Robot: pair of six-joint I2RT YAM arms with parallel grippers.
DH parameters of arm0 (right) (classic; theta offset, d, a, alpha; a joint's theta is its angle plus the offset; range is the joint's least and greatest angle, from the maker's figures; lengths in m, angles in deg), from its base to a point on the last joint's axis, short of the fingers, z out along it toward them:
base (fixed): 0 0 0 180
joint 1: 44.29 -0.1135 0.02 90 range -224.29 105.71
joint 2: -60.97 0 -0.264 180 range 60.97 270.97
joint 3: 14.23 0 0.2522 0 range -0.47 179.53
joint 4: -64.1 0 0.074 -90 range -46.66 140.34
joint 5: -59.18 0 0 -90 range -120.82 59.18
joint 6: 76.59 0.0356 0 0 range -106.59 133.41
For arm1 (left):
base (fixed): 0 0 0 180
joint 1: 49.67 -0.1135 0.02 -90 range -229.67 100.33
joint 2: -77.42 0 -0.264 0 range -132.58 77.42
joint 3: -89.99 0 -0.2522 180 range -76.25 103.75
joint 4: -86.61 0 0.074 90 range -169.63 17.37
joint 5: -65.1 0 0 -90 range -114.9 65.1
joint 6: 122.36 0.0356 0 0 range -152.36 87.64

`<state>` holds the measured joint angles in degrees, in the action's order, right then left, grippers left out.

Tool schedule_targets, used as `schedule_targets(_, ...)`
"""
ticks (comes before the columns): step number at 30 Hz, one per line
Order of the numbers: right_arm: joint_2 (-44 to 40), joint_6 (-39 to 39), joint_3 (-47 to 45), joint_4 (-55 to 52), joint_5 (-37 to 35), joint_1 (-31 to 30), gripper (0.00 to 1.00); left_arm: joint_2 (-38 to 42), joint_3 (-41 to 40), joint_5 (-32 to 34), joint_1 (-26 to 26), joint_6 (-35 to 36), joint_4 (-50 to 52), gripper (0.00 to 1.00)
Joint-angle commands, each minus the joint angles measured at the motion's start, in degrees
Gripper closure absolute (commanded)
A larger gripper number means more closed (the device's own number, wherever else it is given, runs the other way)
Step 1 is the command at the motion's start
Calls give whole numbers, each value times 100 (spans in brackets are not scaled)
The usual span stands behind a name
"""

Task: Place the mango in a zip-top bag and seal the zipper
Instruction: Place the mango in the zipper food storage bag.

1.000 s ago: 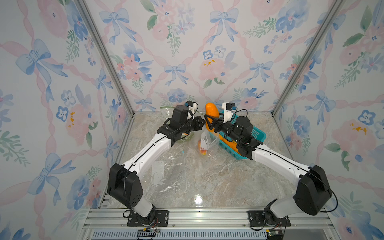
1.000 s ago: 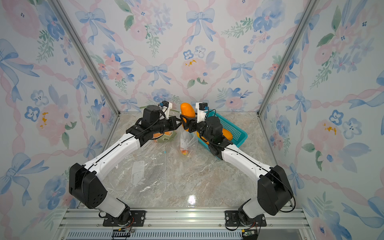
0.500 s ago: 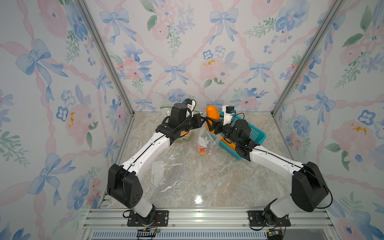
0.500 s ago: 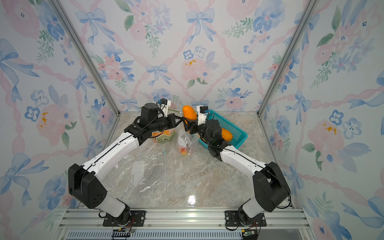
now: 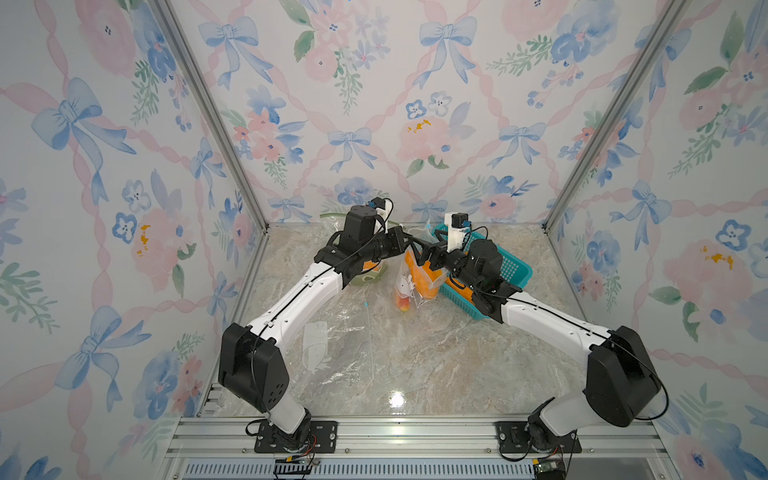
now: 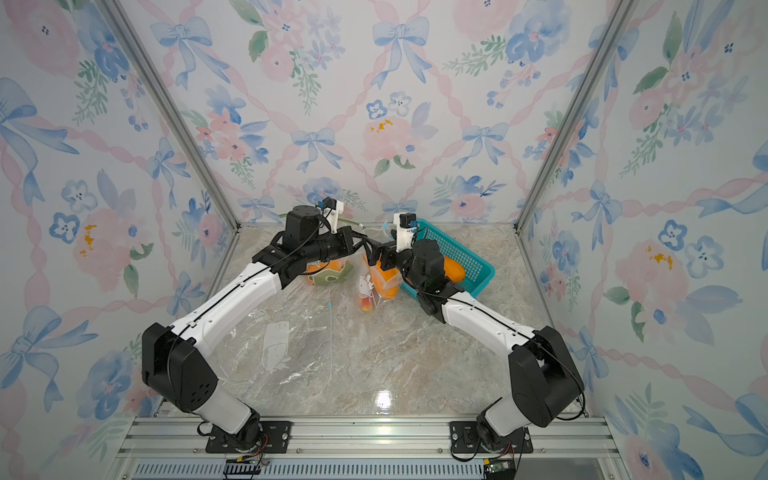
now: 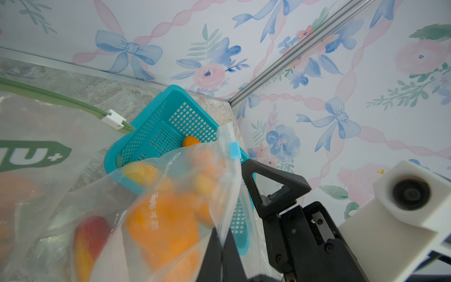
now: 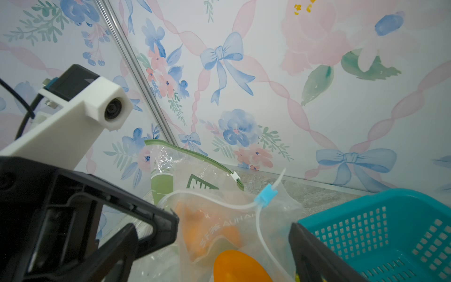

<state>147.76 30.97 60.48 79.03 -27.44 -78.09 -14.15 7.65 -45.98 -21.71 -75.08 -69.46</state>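
Mango [image 5: 423, 279] inside clear zip-top bag [image 5: 405, 286], bag hanging over bench [image 5: 415, 357], just beside teal basket [image 5: 513, 270]. Left hand [image 5: 410, 244] pressed together on bag's top edge, holding it up. Right hand [image 8: 231, 223] spread wide at bag mouth, gripping nothing. Mouth open; blue slider [image 8: 266, 195] on zipper track. Small red fruit [image 5: 402, 304] lower down, possibly in same bag.

Floral bow-patterned wallpaper walls [image 5: 374, 83] joined by aluminium corner posts [image 5: 208, 112] surround a glossy marble-look floor [image 5: 415, 357].
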Motion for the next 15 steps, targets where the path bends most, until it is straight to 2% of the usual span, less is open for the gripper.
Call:
schedule_targets(1,-361,-52,63,-506,-91,-4,0,-1,153,-17,-7,-18,-206,100)
schedule_targets(8,-897,49,745,-2404,-510,115,1,116,-43,182,-17,114,-204,100)
schedule_targets(15,-966,194,1728,-4708,-466,819,1,284,-214,245,-17,199,-204,100)
